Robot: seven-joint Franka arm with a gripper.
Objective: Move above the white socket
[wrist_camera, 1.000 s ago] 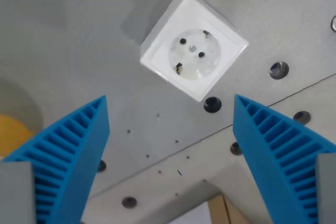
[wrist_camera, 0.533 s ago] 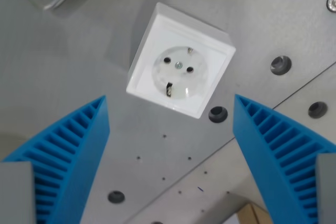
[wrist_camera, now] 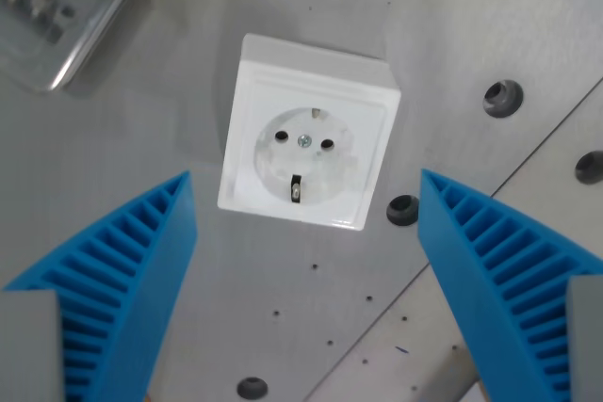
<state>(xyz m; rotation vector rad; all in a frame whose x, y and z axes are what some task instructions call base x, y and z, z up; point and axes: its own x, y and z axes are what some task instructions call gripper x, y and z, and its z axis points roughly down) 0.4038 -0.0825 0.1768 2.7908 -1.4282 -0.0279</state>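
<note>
Nearest the camera, the tool stands spread wide with nothing between its blue ribbed fingers, one at each lower corner of the wrist view. Between and just beyond them lies the white socket, flat on the grey worktop, close to the middle of the view but a little above the line joining the fingertips. The move looks nearly done; what seems left is a small shift forward to centre it. Room is good: bare metal surrounds the socket, a bolt hole sits just beside its lower right corner, and a clear plastic case lies well apart at the far upper left.
</note>
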